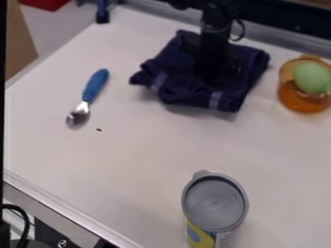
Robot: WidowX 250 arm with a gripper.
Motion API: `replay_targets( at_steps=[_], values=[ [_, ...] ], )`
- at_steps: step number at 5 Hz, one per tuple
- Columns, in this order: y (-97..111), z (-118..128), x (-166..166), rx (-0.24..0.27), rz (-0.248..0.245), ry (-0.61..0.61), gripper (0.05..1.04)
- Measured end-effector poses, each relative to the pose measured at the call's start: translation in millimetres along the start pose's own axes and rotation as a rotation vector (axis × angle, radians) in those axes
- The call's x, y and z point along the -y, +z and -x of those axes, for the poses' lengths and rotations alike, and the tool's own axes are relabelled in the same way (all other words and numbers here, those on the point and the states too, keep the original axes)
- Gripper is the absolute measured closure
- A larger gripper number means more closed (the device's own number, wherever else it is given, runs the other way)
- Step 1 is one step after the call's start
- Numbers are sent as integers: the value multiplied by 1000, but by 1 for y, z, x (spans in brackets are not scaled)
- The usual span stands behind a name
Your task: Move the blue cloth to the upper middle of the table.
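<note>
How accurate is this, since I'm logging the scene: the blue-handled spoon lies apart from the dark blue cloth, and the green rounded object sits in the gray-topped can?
One part is wrong: in the camera view, the green rounded object sits in the amber container. The blue-handled spoon does lie apart from the dark blue cloth.

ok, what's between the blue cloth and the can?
Nothing, just bare white tabletop from the blue cloth to the can, per the camera view.
</note>
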State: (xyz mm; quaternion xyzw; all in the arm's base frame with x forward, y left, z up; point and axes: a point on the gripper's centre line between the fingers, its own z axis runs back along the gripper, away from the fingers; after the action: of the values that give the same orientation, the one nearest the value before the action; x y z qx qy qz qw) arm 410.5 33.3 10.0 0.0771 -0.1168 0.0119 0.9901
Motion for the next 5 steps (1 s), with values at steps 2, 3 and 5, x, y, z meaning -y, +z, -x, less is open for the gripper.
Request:
replay_targets(
  at_steps=[2, 3, 5],
  values=[
    [4, 5, -1, -46, 24, 22, 768],
    [8, 6, -7, -81, 23, 45, 507],
    [17, 11, -12, -153, 67, 93, 77]
  ],
)
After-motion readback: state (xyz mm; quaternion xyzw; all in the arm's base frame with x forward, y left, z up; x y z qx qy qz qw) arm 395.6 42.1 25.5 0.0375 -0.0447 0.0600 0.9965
